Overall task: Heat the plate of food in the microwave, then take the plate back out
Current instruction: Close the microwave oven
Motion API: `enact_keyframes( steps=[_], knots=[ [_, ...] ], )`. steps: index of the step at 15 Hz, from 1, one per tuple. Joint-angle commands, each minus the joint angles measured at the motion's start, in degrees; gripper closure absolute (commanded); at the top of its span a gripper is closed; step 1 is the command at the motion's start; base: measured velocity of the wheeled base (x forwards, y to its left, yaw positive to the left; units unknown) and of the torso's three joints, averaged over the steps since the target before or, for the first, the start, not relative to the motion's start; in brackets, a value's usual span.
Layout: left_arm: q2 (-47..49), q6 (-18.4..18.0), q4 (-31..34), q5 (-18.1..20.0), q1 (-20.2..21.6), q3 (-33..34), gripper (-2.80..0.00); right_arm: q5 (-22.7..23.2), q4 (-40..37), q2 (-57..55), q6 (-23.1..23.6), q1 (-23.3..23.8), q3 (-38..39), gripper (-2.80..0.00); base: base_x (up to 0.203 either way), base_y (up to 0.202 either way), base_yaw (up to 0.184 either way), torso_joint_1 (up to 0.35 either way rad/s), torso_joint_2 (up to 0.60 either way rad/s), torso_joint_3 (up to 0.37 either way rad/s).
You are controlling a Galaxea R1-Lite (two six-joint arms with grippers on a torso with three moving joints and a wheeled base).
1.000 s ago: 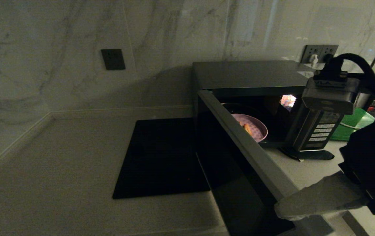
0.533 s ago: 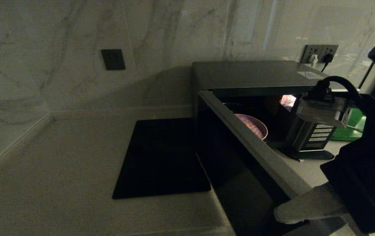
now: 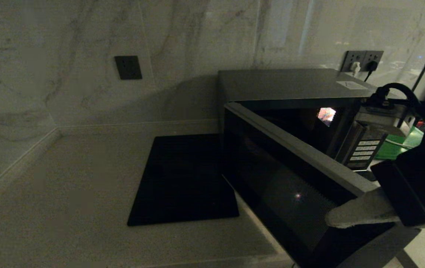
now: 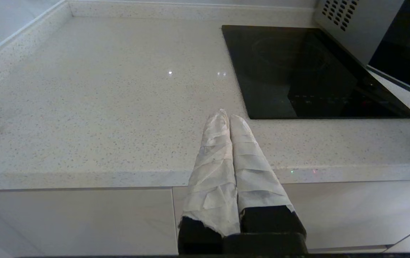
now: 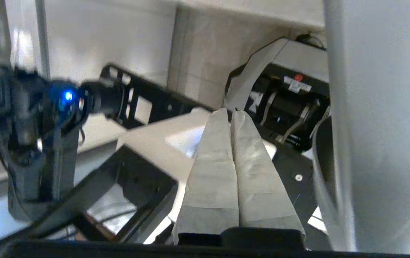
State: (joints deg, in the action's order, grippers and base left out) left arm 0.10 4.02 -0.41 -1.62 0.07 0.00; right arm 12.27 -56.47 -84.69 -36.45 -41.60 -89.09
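White tape wraps the two fingers of the right gripper (image 3: 333,219), and they sit pressed flat together with nothing between them. In the head view this gripper is low on the right, and its tip lies against the outer face of the microwave door (image 3: 290,178), near the door's free end. The door is swung partway out from the microwave (image 3: 286,87), which is a big dark box standing on the pale speckled counter (image 3: 67,193). A gap shows between the door's top edge and the dark inside of the box. A small bright patch glows in there. The plate of food cannot be seen, because the door hides the place behind it. The button panel (image 3: 364,149) shows at the right side of the microwave, just past the door. A flat black glass square (image 3: 186,178) lies in the counter, right beside the microwave on its left. The left gripper (image 4: 228,118) is parked near the front edge of the counter, above the pale cupboard front, and is well apart from the microwave. Its two taped fingers are pressed together too, and it holds nothing. A green thing (image 3: 402,143) peeks out behind the right arm. Farther back is the marble wall (image 3: 86,56) with a dark socket plate (image 3: 128,67) on it. More sockets (image 3: 363,60) sit behind the microwave with plugs in them.
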Motion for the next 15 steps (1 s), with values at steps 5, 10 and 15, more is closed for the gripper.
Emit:
enact_keyframes(
  steps=[5,10,15],
  knots=[
    [0.0,0.0,0.0,0.0,0.0,0.0,0.0,-4.8,-0.2,0.3,0.0,6.6,0.1,0.0,0.0,0.0,0.0,0.0,0.0,0.0],
    [0.0,0.0,0.0,0.0,0.0,0.0,0.0,-6.2,-0.1,0.6,0.2,9.0,0.6,0.0,0.0,0.0,0.0,0.0,0.0,0.0],
    [0.0,0.1,0.0,0.0,0.0,0.0,0.0,-9.5,0.2,1.0,0.2,11.9,0.4,0.0,0.0,0.0,0.0,0.0,0.0,0.0]
  ],
)
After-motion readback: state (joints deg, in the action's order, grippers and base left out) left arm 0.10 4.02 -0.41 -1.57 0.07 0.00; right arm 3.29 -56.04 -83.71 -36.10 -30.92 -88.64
